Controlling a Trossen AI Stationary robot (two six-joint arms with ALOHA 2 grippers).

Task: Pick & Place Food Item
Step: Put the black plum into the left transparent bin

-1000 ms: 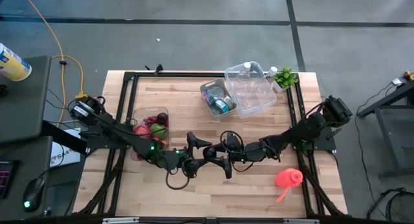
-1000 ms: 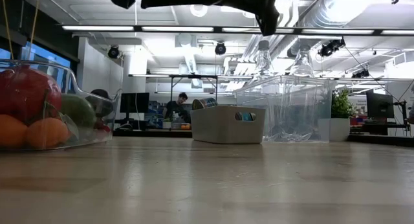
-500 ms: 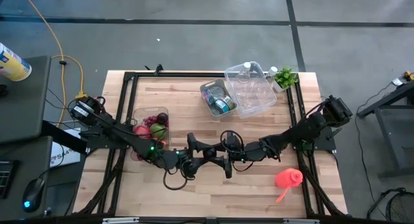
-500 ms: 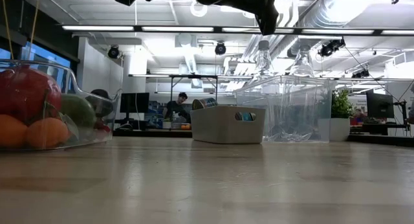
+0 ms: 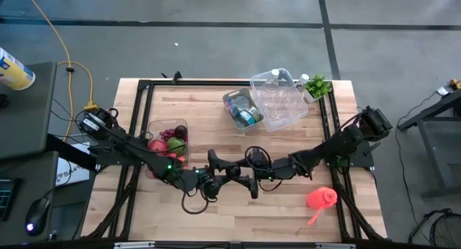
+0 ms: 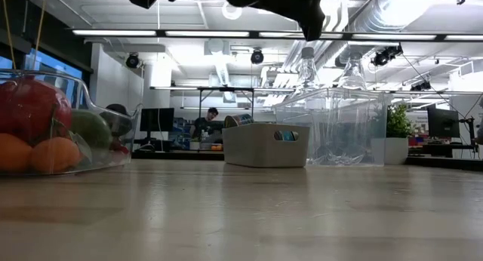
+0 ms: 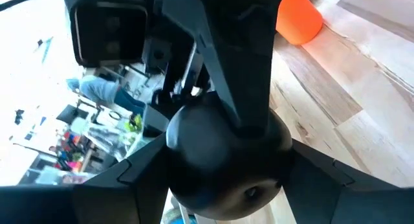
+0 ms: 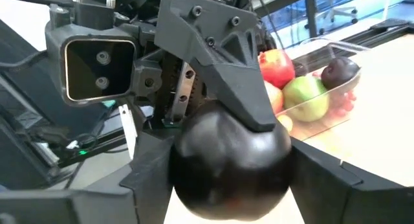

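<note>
A dark round fruit (image 8: 226, 166) hangs above the middle of the table, where my two grippers meet end to end. My left gripper (image 7: 223, 179) reaches in from the table's left and my right gripper (image 8: 229, 179) from its right. The left is shut on the fruit and the right is opening, their finger pairs set crosswise to each other. In the high view the left gripper (image 5: 229, 175) and the right gripper (image 5: 246, 178) partly hide the fruit. A clear bowl (image 5: 180, 127) of red, green and orange fruit stands at the table's left. My left gripper pinches the fruit's two opposite sides (image 7: 174, 153) between its fingers, coming in nearly level from the table's left. The fruit is lifted clear of the table. My right gripper has the fruit between its two fingers, one finger (image 7: 246, 75) lying on the fruit's upper side (image 7: 213, 114). It comes nearly level from the table's right. Dark fingers against dark fruit hide the exact contact.
A grey bin (image 5: 241, 111) of cans and a clear box (image 5: 277, 98) with bottles stand at the far right, with a small plant (image 5: 315, 85) beside them. An orange-red object (image 5: 320, 198) lies near the right front. Black frame rails (image 5: 144, 87) run along the table's edges.
Both arms have stayed where they were. In the high view my left gripper's fingers have drawn closer together around the fruit.
</note>
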